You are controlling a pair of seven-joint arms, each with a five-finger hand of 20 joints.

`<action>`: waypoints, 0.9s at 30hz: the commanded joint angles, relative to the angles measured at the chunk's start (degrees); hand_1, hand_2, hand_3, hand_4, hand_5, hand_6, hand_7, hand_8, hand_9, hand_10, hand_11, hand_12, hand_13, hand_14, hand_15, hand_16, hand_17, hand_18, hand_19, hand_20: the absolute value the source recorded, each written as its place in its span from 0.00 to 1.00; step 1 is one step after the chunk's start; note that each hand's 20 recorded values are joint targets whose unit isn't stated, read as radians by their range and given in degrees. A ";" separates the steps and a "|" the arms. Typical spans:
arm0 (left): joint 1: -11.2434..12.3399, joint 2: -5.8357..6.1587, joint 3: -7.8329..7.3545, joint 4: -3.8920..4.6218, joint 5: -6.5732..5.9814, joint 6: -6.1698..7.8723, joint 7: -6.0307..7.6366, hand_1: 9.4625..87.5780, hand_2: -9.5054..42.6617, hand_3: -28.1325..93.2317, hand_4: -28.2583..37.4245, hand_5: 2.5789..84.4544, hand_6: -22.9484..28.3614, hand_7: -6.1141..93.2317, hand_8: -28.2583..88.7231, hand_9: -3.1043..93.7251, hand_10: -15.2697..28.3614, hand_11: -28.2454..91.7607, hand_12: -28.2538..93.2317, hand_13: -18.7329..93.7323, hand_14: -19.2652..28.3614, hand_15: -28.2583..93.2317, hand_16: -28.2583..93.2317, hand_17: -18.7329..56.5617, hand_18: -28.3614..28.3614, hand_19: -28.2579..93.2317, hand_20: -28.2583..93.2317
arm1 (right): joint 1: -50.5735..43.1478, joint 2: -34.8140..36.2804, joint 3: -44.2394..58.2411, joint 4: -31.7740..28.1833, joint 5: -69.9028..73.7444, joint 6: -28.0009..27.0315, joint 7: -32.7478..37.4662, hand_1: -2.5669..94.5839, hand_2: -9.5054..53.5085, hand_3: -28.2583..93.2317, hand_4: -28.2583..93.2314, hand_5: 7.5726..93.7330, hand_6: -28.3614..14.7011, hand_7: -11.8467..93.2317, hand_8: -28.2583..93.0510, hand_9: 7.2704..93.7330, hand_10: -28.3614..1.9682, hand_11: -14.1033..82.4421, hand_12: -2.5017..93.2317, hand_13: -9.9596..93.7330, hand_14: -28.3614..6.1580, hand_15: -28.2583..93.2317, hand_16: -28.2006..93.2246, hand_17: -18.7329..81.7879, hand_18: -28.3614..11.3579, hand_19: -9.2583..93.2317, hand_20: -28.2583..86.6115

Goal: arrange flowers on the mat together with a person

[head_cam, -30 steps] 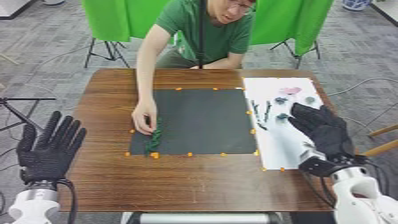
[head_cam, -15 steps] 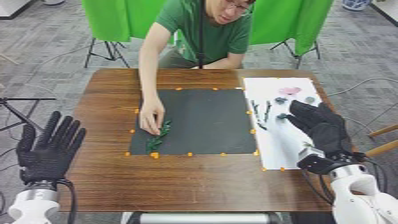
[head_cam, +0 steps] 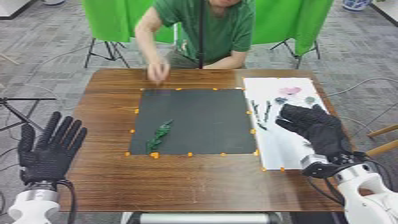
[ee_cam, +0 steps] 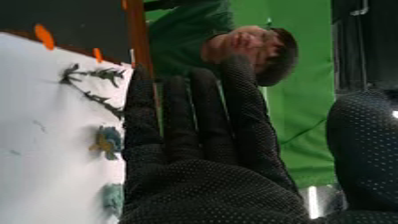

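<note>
Head view: green sprig (head_cam: 160,135) laid by near left corner of dark mat (head_cam: 209,115); left hand (head_cam: 49,160) held open. Right wrist view: right hand (ee_cam: 213,187), fingers held straight, near blue flower (ee_cam: 108,140), best pinched gently, petals uncrushed.

We've got open rm on the dark mat (head_cam: 209,122) to the R of the green sprig (head_cam: 160,136), & along the table's (head_cam: 178,185) near strip. Obstacles: person's hand (head_cam: 158,72) over the far edge, L of ctr; our L hand (head_cam: 49,152) by the L edge; our R hand (head_cam: 317,131) over the white mat (head_cam: 277,150), w/ leafy stems (head_cam: 267,111), pink flower (head_cam: 290,91) & blue-green flowers (ee_cam: 108,142) there.
</note>
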 commanded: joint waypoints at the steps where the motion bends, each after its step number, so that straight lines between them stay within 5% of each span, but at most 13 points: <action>1: 0.35 -0.16 -0.25 -0.42 0.94 1.69 -1.25 0.20 0.52 0.71 0.00 0.46 0.57 0.11 0.17 0.37 0.64 0.33 0.26 0.38 0.63 0.39 0.17 0.24 0.66 0.40 0.32 | -0.72 0.55 0.65 -0.61 -5.18 3.00 -1.49 0.21 0.31 0.81 0.06 0.58 0.58 0.21 0.14 0.46 0.51 0.20 0.10 0.41 0.53 0.32 0.25 0.43 0.47 0.15 0.47; 9: 0.34 -0.17 -0.44 -0.33 1.07 1.76 -1.48 0.20 0.52 0.72 0.00 0.46 0.57 0.11 0.16 0.38 0.64 0.34 0.26 0.38 0.63 0.40 0.16 0.24 0.66 0.40 0.32 | -0.67 2.93 1.99 -2.08 -27.10 6.97 2.61 0.31 0.06 0.83 0.05 0.58 0.67 0.25 0.13 0.43 0.62 0.20 0.10 0.38 0.51 0.32 0.26 0.38 0.41 0.13 0.45; 16: 0.13 -0.18 -0.79 -0.34 0.90 2.04 -1.83 0.19 0.51 0.74 0.00 0.46 0.58 0.11 0.16 0.38 0.65 0.34 0.26 0.37 0.65 0.41 0.16 0.23 0.66 0.40 0.32 | -5.15 6.89 4.64 -4.42 -41.69 15.91 10.67 0.33 0.02 0.84 0.05 0.55 0.65 0.26 0.12 0.40 0.56 0.19 0.11 0.35 0.48 0.31 0.27 0.37 0.39 0.14 0.44; 19: 0.27 -0.09 -0.87 -0.47 1.01 2.42 -1.81 0.19 0.51 0.74 0.00 0.46 0.58 0.11 0.16 0.38 0.65 0.34 0.26 0.37 0.65 0.41 0.16 0.23 0.66 0.40 0.32 | -8.32 7.75 6.21 -6.10 -53.46 20.72 20.40 0.35 0.02 0.84 0.04 0.53 0.62 0.26 0.12 0.40 0.54 0.20 0.12 0.37 0.46 0.32 0.29 0.36 0.38 0.19 0.44; 27: 1.23 -0.11 -1.37 -0.84 1.08 2.57 -1.29 0.19 0.51 0.75 0.00 0.46 0.59 0.11 0.17 0.38 0.66 0.34 0.26 0.37 0.68 0.42 0.17 0.23 0.66 0.41 0.32 | -15.54 8.39 11.88 -6.74 -74.58 17.67 32.09 0.32 0.00 0.78 0.00 0.55 0.59 0.26 0.13 0.51 0.49 0.25 0.20 0.54 0.51 0.40 0.45 0.38 0.31 0.35 0.47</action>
